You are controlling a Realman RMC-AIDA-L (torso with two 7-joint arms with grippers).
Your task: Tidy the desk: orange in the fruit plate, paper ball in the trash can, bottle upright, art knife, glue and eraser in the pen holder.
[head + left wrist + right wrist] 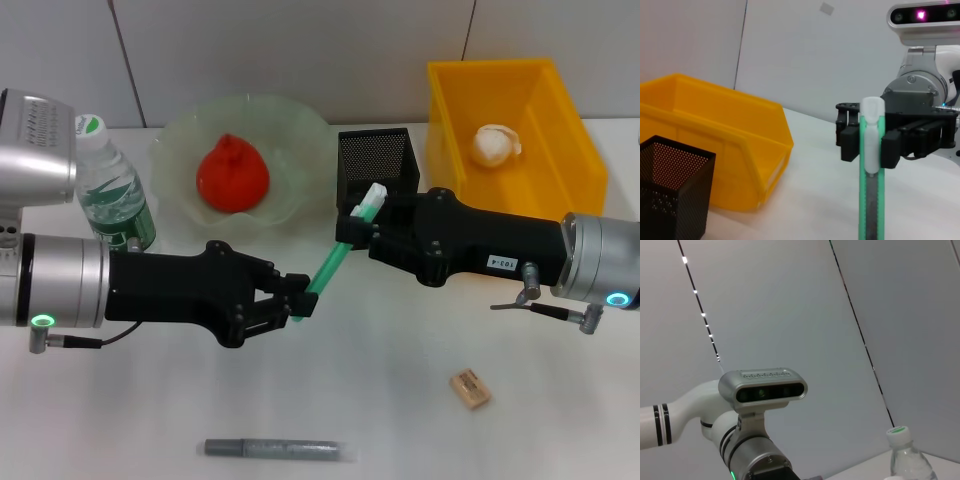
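The mint-green art knife (335,258) hangs slanted above the desk (400,420), white tip up. My left gripper (298,300) is shut on its lower end. My right gripper (356,225) grips it just below the tip; in the left wrist view its fingers (850,142) press both sides of the knife (871,200). The pen holder (378,165) stands right behind them. The orange (232,172) lies in the fruit plate (300,120). The paper ball (495,143) is inside the trash can (570,150). The bottle (112,185) stands upright at far left. The glue (275,449) and eraser (470,388) lie on the desk's near side.
Both forearms stretch across the middle of the desk, meeting in front of the pen holder (670,190). The trash can (715,150) stands close beside it. A wall runs along the desk's far edge.
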